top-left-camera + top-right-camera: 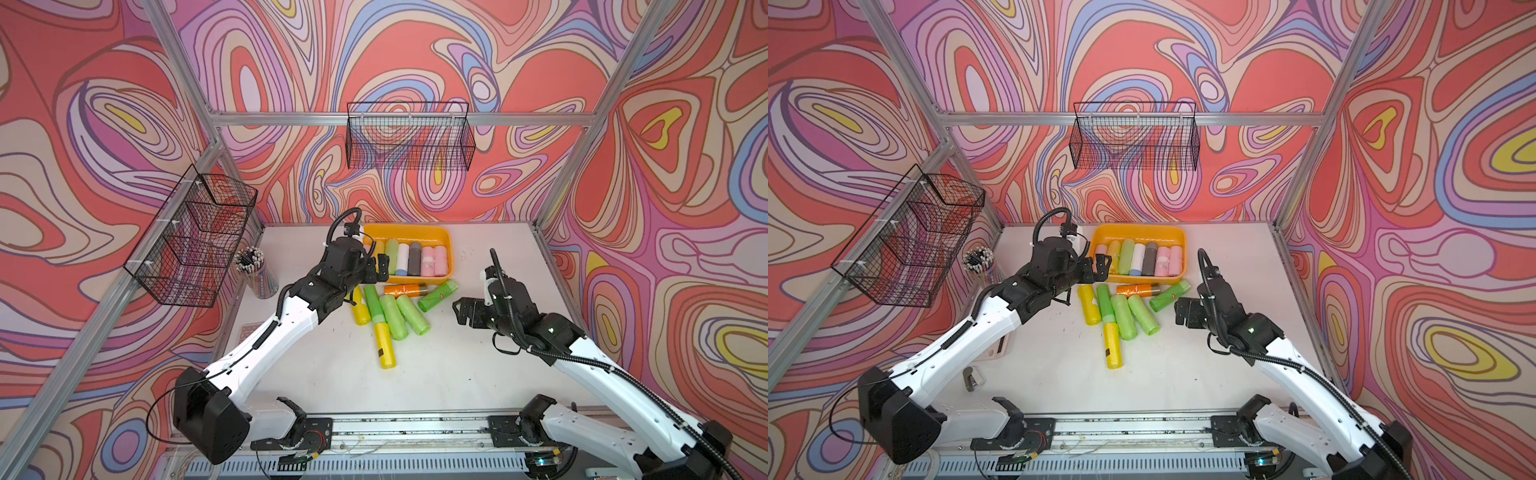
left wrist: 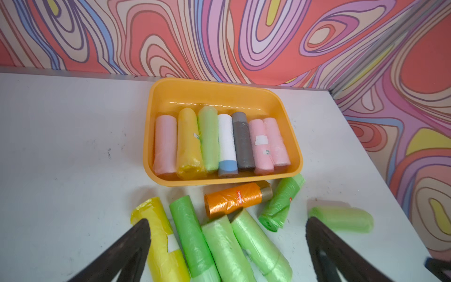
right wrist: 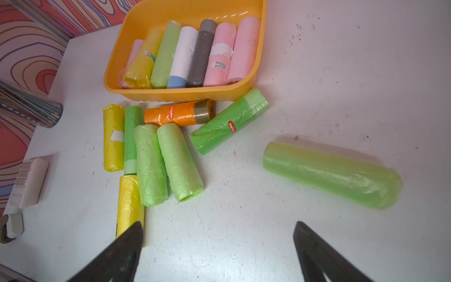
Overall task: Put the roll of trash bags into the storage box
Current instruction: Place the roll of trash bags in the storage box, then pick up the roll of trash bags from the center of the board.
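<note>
The orange-yellow storage box [image 1: 409, 228] [image 2: 207, 95] [image 3: 170, 96] stands at the back of the table. Several rolls lie side by side in it: pink [image 2: 165, 144], yellow, green, white, grey and two more pink. Just in front of it lie loose rolls: an orange one [image 1: 405, 289], yellow ones [image 1: 385, 347] and green ones [image 1: 412, 313]. One more green roll [image 3: 332, 175] lies apart on the right. My left gripper [image 1: 376, 268] [image 2: 227, 221] hovers open and empty at the box's front left corner. My right gripper [image 1: 461, 313] [image 3: 219, 223] is open and empty, right of the pile.
Two black wire baskets hang on the walls, one at the back [image 1: 409, 137] and one at the left [image 1: 195, 241]. A cup of pencils [image 1: 255, 270] stands at the table's left edge. Near it lies a small white block [image 3: 29, 183].
</note>
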{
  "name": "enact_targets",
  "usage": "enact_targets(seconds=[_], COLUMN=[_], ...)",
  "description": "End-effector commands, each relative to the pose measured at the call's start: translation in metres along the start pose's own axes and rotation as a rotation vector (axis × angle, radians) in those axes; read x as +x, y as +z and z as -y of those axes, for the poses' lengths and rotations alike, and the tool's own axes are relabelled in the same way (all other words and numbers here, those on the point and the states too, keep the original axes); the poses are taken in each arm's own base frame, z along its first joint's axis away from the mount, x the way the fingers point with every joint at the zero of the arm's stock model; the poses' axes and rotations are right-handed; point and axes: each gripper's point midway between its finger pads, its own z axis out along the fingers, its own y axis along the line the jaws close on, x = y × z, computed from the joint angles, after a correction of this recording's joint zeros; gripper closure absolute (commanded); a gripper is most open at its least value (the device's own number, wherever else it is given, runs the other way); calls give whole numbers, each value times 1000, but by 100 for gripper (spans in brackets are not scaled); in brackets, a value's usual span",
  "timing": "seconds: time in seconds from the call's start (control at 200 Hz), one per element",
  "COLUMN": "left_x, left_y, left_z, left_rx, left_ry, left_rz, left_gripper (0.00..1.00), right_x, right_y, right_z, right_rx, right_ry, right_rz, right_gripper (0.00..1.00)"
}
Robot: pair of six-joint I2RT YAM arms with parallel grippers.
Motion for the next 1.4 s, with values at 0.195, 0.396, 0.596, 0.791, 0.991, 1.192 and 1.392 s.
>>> enact_targets(seconds=[0.195,0.396,0.596,0.791,0.991,1.192,1.392], left_x=[63,84,89,87,81,90,93], left_y=[-57,-85,-97,-93,-89,-90,-94], left_z=[5,-14,-19,-12,0,-5,-12], left_rx=[212,189,193,222,295,276,250], left_ry=[-159,-203,-193,-186,-236,-237,-255], left_rz=[-74,-57,-38,-47,-25,-55,-46], left_gripper=[0,0,0,0,0,0,0], right_x=[1,2,-1,17,25,38,51], right_y=[37,63,77,105,116,127,136], right_z=[17,38,51,50,61,76,97], right_rx=[178,345,450,444,447,459,494], right_ry=[-128,-177,-275,-354,-365,-372,-339], right_rz=[-114,-169,-206,-321,-369,-413,-454], right_gripper=[2,2,2,2,2,2,2])
